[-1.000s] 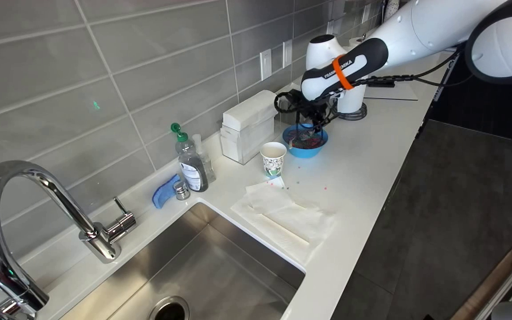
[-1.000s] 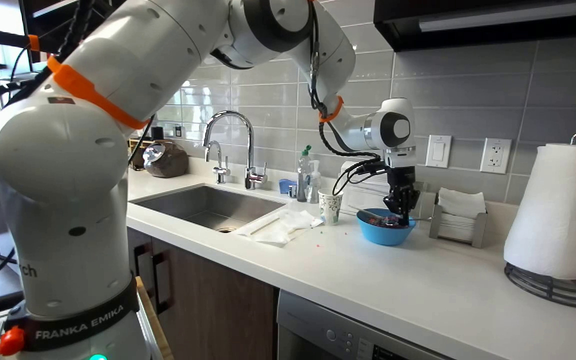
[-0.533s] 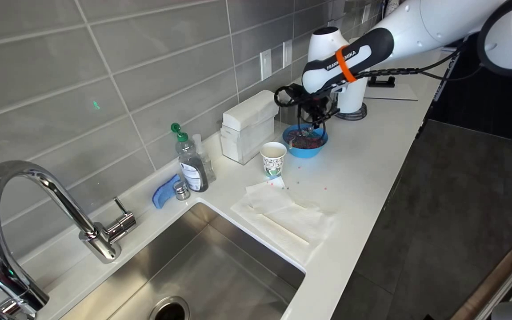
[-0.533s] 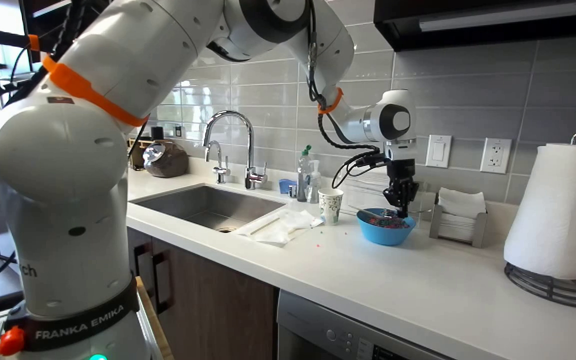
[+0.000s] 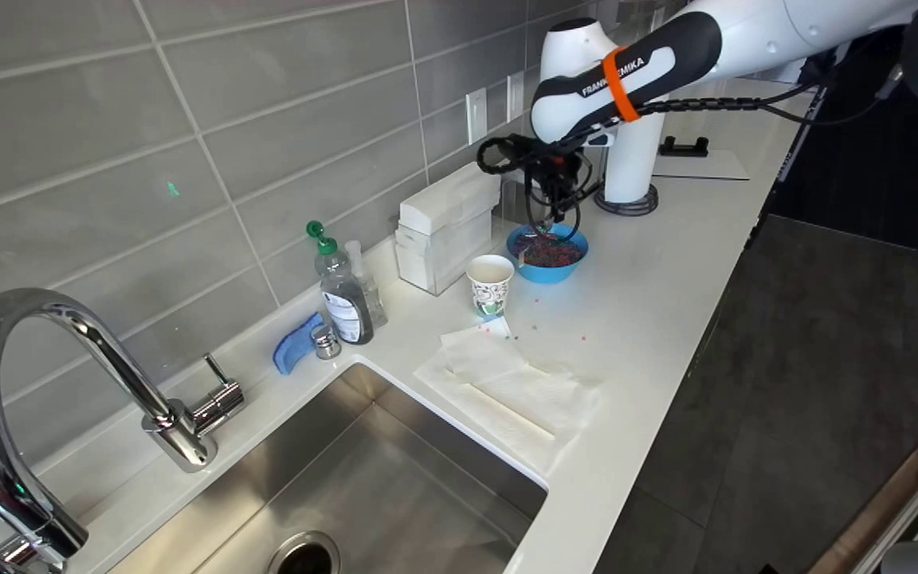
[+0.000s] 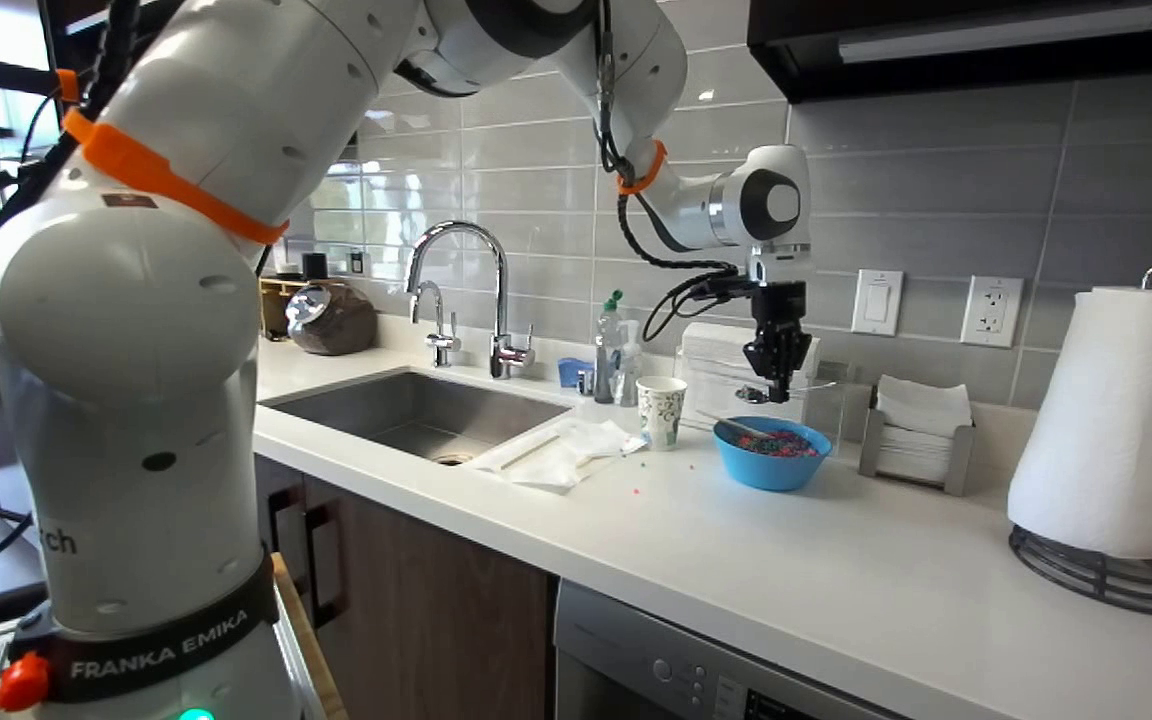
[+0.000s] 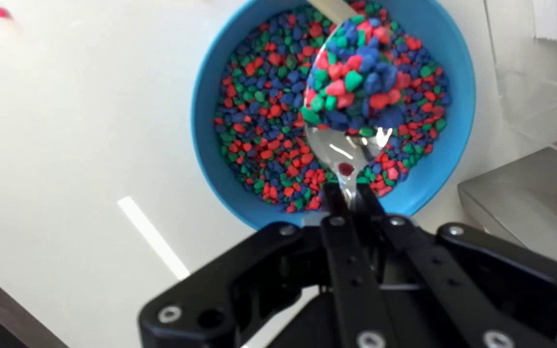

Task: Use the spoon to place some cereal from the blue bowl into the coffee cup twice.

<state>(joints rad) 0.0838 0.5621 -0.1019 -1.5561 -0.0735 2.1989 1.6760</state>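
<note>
A Robotiq gripper [image 7: 351,197] holds a metal spoon [image 7: 329,144] heaped with red, green and blue cereal [image 7: 351,82] above a blue bowl [image 6: 771,470] on a kitchen counter [image 6: 836,560], its jaws drawn narrow around the handle. More cereal lies in the bowl, where a pale stick [image 7: 331,8] leans over the rim. The destination, a patterned paper cup [image 5: 490,287], stands upright near the bowl in both exterior views; its bottom is hidden, so whether this is the first or second serving cannot be told. The crossing looks the risky part: a jolt or tilt could shed the heap, adding to the stray bits [image 7: 2,12] on the counter, and the thin handle could roll in the grip. At the cup, a low approach might clip the rim and topple what is likely a light vessel.
</note>
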